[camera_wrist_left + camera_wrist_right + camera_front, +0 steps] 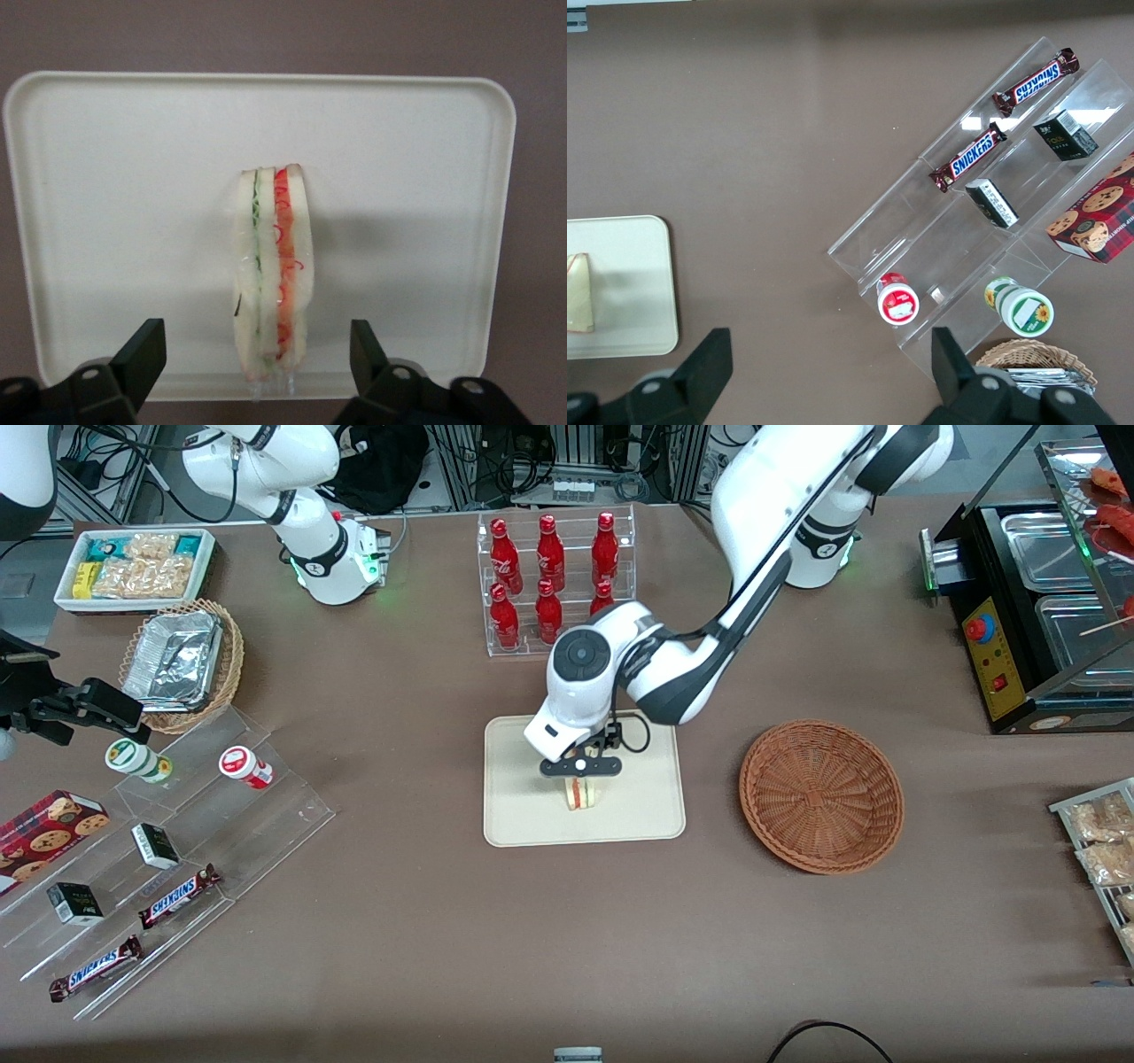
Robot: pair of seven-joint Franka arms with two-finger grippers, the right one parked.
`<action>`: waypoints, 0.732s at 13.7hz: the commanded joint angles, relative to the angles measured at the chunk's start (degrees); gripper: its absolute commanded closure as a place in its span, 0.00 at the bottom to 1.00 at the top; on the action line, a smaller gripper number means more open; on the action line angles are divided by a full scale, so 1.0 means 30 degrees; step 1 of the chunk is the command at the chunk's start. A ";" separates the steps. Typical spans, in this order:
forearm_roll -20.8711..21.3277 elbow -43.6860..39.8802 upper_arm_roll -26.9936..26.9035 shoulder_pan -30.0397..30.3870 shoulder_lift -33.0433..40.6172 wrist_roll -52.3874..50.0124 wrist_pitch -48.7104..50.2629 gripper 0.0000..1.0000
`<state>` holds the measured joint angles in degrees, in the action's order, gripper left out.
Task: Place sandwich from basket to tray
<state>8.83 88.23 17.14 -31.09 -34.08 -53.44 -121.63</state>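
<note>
1. The sandwich point(270, 270) stands on its edge on the tray point(523, 815), close to the tray's middle. Seen from the front, the empty basket point(821, 794) lies on the tabletop point(567, 939) at about 3 o'clock from the tray, well apart from it.
2. The tool point(582, 767) hangs directly over the sandwich. Its fingers point(142, 359) are spread wide, one on each side of the wedge with clear gaps, so it grips nothing.
3. Judged from this, the sandwich already sits where the task wants it; what seems left is for the arm to lift straight away without brushing it.
4. Handling: the wedge looks light and soft. Pale bread would dent under a firm squeeze, and the red and green filling could slip out at the cut edge.
5. The best hold is across the two flat bread faces, gently, near the thicker part, not on the pointed tip.
6. Standing on a narrow edge, it could tip over at a light knock.
</note>
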 commanded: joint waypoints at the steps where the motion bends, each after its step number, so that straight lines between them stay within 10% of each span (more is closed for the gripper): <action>1: -0.0332 0.0884 -0.0145 0.0491 0.3092 -0.1487 0.2420 0.00; 10: -0.0422 0.1470 -0.0175 0.6636 1.0272 0.1980 1.1563 0.00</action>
<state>8.56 89.04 16.24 -15.72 -8.83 -52.92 -89.40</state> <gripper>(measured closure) 0.000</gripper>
